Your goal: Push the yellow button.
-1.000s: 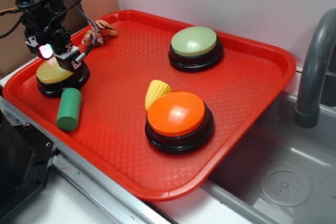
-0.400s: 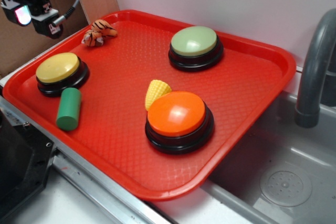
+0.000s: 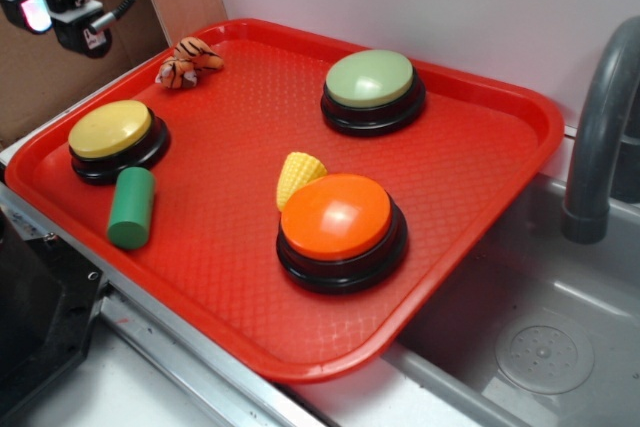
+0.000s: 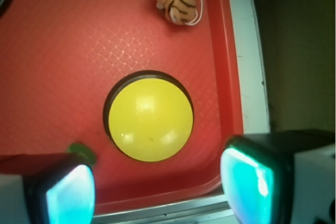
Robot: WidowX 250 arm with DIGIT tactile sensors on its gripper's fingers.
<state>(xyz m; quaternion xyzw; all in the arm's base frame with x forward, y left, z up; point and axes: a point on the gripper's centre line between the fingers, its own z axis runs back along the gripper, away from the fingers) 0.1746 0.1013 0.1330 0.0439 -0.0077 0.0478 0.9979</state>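
Note:
The yellow button (image 3: 110, 129) with a domed mustard top on a black base sits at the left end of the red tray (image 3: 230, 147). Seen from the wrist, the yellow button (image 4: 150, 118) lies below the camera, untouched. My gripper (image 3: 55, 9) hangs high above and slightly left of the button, clear of it. In the wrist view my gripper (image 4: 157, 192) is open, its two glowing cyan pads wide apart with nothing between them.
A green cylinder (image 3: 131, 207) lies just in front of the yellow button. A toy tiger (image 3: 187, 60) sits at the tray's back left, a pale green button (image 3: 371, 90) at the back, an orange button (image 3: 338, 229) and toy corn (image 3: 297, 176) in the middle. A sink and faucet (image 3: 600, 137) are on the right.
Two seconds ago my gripper was down on the yellow button's top. It has since lifted straight up and a little left, leaving the button uncovered.

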